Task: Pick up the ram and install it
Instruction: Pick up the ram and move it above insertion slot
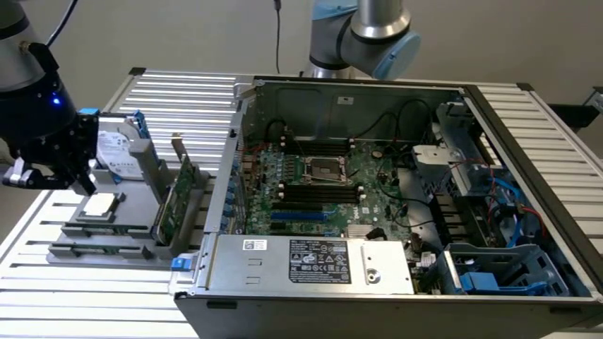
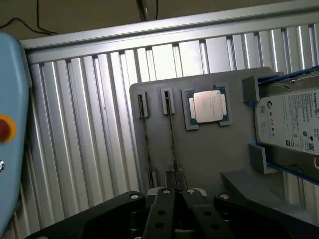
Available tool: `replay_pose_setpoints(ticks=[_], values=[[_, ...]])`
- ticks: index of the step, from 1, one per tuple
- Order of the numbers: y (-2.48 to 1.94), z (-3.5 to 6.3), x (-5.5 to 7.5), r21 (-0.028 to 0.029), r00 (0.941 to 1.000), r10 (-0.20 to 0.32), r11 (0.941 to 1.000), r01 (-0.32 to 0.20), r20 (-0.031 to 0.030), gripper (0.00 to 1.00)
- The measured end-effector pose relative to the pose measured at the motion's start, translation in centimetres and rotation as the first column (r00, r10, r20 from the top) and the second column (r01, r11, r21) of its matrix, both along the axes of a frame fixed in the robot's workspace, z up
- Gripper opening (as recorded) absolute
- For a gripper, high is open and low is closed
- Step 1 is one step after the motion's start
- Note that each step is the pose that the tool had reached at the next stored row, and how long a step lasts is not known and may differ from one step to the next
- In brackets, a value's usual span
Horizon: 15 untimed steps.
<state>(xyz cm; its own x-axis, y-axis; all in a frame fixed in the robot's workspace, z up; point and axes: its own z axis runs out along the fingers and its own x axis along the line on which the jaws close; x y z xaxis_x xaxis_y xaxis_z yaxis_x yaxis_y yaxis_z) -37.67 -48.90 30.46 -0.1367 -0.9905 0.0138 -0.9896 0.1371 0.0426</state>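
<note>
The pick-up step was judged to be in hand, with nothing lifted and no part of the install begun.

In the exterior view, the gripper (image 1: 80, 185) was seen held above the tray (image 1: 132, 208). It was well apart from the case (image 1: 396, 92) and the slots (image 1: 320, 189), which were set far off to its side. The ram (image 1: 109, 230) was found seated on edge in the tray, lower than the gripper and off to one side, and it was not touched. The CPU (image 1: 99, 205) was placed close under the fingertips. The drive (image 1: 118, 152) and the card (image 1: 174, 191) were stood beside the gripper, toward the case.

In the wrist view, the gripper (image 2: 174, 191) was seen clenched, finger against finger, with nothing caught between. The ram (image 2: 172, 139) was seen running straight out from beneath the fingertips, thin edge up, with its near end almost under them. A second stick (image 2: 146, 144) was set parallel, just beside it. The CPU (image 2: 207, 107) was seen farther out on the tray (image 2: 214, 154), and the drive (image 2: 289, 124) well off to the side.

A grasp was judged to call for the fingers to be parted and set squarely across the thin edge. The neighbouring stick would have to be kept out of the grip.
</note>
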Motion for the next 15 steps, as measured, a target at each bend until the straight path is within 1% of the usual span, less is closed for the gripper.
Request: replay_pose_setpoints(ticks=[2,3,4,5,6,7,8,10,11,12,15], values=[[0.0,-0.01,0.0,-0.005,0.9996,0.029,0.9996,-0.029,-0.0002,0.12],[0.0,-0.02,0.0,-0.0075,0.9991,0.043,0.9991,-0.043,-0.0003,0.17],[0.0,-0.03,0.0,-0.01,0.9984,0.057,0.9983,-0.057,-0.0004,0.17],[0.0,-0.03,0.0,-0.0128,0.9975,0.071,0.9974,-0.071,-0.0006,0.24],[0.0,-0.03,0.0,-0.0157,0.9968,0.08,0.9966,-0.08,-0.0008,0.24],[-0.02,-0.03,0.0,-0.0175,0.9962,0.087,0.996,-0.087,-0.001,0.3],[-0.07,-0.03,0.0,-0.0178,0.9957,0.092,0.9956,-0.092,-0.0012,0.36],[-0.28,-0.08,0.0,-0.0179,0.9949,0.101,0.9947,-0.101,-0.0012,0.36],[-0.47,-0.14,0.0,-0.0177,0.9946,0.104,0.9944,-0.104,-0.0011,0.36],[-0.75,-0.25,0.0,-0.0176,0.9944,0.106,0.9942,-0.106,-0.0019,0.36],[-1.54,-0.64,0.0,-0.0168,0.9939,0.11,0.9938,-0.11,-0.0068,0.36]])
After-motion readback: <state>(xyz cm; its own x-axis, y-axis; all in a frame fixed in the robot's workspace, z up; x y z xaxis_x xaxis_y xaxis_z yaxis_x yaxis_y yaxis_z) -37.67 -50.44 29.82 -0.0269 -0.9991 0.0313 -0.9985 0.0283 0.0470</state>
